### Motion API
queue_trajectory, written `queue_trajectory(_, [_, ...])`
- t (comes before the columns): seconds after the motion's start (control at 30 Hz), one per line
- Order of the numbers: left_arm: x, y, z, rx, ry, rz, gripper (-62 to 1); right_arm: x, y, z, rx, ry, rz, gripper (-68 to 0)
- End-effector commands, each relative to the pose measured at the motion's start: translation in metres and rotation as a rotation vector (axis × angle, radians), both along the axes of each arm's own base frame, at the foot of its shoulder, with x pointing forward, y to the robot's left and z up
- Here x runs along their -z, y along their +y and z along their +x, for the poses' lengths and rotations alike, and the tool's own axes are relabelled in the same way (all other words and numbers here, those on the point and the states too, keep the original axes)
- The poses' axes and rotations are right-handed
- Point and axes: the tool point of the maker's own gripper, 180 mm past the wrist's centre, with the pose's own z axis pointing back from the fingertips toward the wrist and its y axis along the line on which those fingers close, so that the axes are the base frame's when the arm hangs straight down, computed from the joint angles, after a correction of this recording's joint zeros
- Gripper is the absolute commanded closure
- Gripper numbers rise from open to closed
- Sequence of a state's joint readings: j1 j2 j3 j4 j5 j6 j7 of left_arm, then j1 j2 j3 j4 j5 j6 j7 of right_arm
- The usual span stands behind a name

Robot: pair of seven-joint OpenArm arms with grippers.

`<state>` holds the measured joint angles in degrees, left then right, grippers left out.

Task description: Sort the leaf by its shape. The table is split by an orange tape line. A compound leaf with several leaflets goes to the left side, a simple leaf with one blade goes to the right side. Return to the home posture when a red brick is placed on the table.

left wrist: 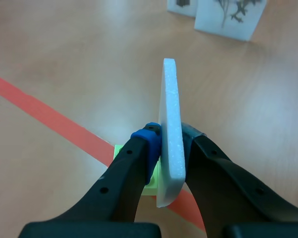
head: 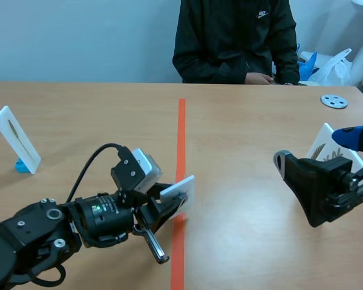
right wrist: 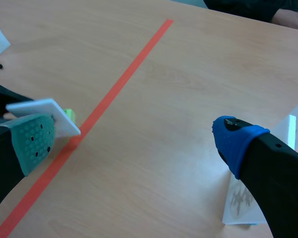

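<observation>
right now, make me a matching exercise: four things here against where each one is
Things
1. white foam card on green base
2. white card on blue base
3. white card with branching leaf print
4. grey round disc

Places
a. far right of the table
b. shut in left gripper, at orange tape line
c. standing left of the tape
d. standing beside open right gripper

Pairs: 1-b, 2-c, 3-d, 4-a
</observation>
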<state>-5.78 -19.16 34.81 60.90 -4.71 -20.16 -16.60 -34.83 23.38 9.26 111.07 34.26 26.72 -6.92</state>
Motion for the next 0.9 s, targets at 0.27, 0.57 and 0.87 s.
queue_trajectory(0.27, [-0.061, 0.064, 0.010, -0.272, 0.024, -0.147, -3.4, -0.013, 0.000, 0.005, -0.005, -0.043, -0.001, -67.9])
queue_trajectory(0.57, [-0.065, 0.141, 0.006, -0.508, 0.050, -0.176, -3.4, -0.013, 0.000, 0.005, -0.005, -0.043, 0.000, -67.9])
queue_trajectory(0.87, [-0.073, 0.180, 0.020, -0.653, -0.008, -0.149, -3.4, -0.013, 0.000, 0.005, -0.005, -0.043, 0.000, -67.9])
